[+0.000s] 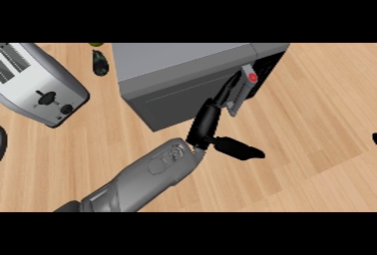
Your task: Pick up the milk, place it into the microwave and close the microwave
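Forearm (140,182) first: grey, it comes in from the lower edge left of centre and slants up and right across the wooden counter (309,149). I read it as the left arm. The left hand (205,124) is black and reaches toward the microwave (184,60). Its thumb (239,148) is splayed out to the right, low over the bare wood and well apart from anything else. Its fingers (227,94) run on fairly straight and lie along the left face of the milk carton (249,82), touching it rather than curling round it. I see no pinch between thumb and fingers. The carton is pale grey with a round red mark and stands tilted at the dark opening in the right end of the microwave; I cannot tell how far in it is. At the right edge of the view, level with the thumb, a small black shape shows, which I take for the right hand (374,138) — too little of it is in frame to say more. Left of the microwave a silver toaster (40,84) sits at an angle, its slots and knobs facing up. Farther back, between the two appliances, lies a small dark green object (99,64) I cannot identify.
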Controlling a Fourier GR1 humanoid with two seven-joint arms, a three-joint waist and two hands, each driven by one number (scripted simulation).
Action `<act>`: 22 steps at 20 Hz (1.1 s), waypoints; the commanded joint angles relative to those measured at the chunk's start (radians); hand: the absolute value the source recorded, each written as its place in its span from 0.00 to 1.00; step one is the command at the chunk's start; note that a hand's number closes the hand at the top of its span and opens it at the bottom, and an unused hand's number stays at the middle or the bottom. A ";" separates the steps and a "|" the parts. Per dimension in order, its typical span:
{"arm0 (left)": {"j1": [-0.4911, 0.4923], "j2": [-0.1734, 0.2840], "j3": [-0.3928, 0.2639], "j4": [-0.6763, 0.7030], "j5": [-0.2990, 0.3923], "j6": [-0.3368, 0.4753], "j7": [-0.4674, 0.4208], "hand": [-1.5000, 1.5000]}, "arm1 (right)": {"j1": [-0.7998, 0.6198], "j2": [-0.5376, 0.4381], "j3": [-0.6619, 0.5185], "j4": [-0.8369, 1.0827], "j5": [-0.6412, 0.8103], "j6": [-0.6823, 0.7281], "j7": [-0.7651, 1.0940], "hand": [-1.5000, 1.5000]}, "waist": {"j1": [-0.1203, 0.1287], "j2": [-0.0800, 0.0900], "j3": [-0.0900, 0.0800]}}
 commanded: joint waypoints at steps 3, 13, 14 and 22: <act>-0.067 -0.007 0.009 0.042 0.051 0.008 -0.025 0.00 | -0.034 -0.023 -0.004 0.004 -0.036 -0.002 0.027 0.00 | -0.017 0.007 0.000; -0.071 -0.007 -0.016 0.068 0.115 0.031 -0.080 0.00 | -0.066 -0.073 -0.043 0.016 -0.094 -0.009 0.068 0.00 | -0.045 0.008 0.001; -0.080 -0.007 -0.020 0.076 0.112 0.037 -0.088 0.00 | -0.063 -0.069 -0.033 0.013 -0.097 -0.004 0.069 0.00 | -0.052 0.009 0.002; -0.091 -0.007 -0.028 0.099 0.168 0.039 -0.117 0.00 | -0.086 -0.105 -0.054 0.021 -0.131 0.001 0.091 0.00 | -0.057 0.010 0.002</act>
